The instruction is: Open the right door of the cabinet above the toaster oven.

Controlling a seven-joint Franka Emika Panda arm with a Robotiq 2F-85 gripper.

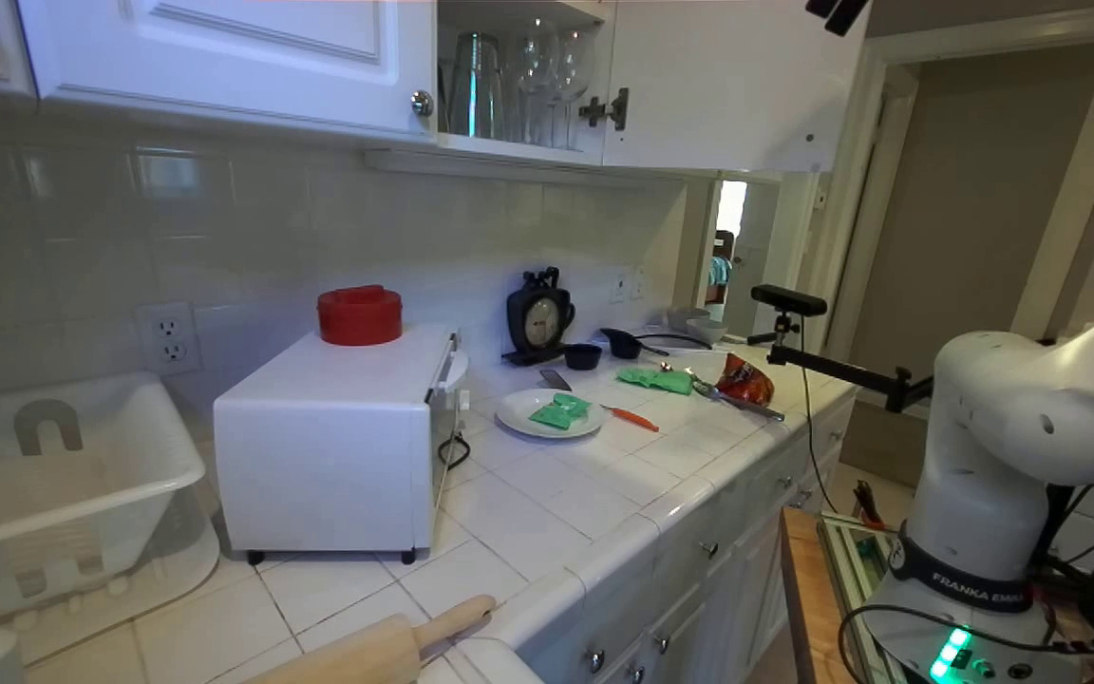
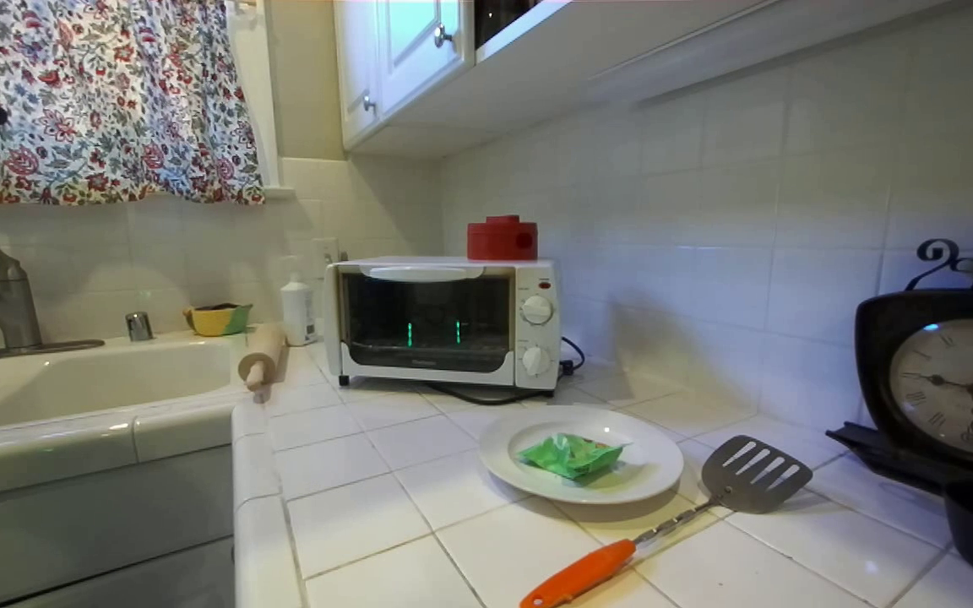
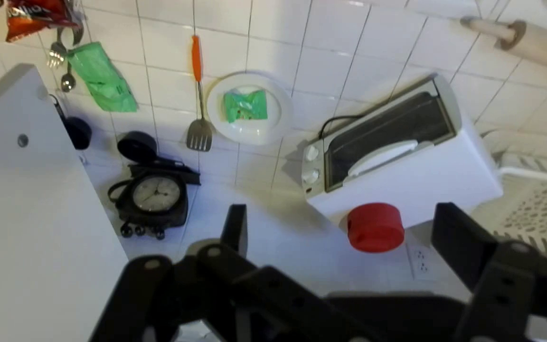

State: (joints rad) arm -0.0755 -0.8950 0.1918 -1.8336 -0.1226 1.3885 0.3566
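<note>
Task looked basically done: the right door [image 1: 727,85] stood swung well out, hinge [image 1: 619,109] exposed, glasses [image 1: 476,90] in plain sight inside the cabinet [image 1: 514,148]. Left door [image 1: 234,57] was closed. What was left, I'd guess: backing off, maybe a slightly wider push. In an exterior view the right door sat at 1 o'clock from centre, the toaster oven [image 1: 319,480] at 8; in the wrist view the door was at 9. Long axis ran upright, 12 to 6, top cropped; from the hinge its free edge pointed to 3, inner face toward camera. Gripper [image 3: 342,223] was spread wide, holding nothing; whether it touched the door, couldn't tell.
</note>
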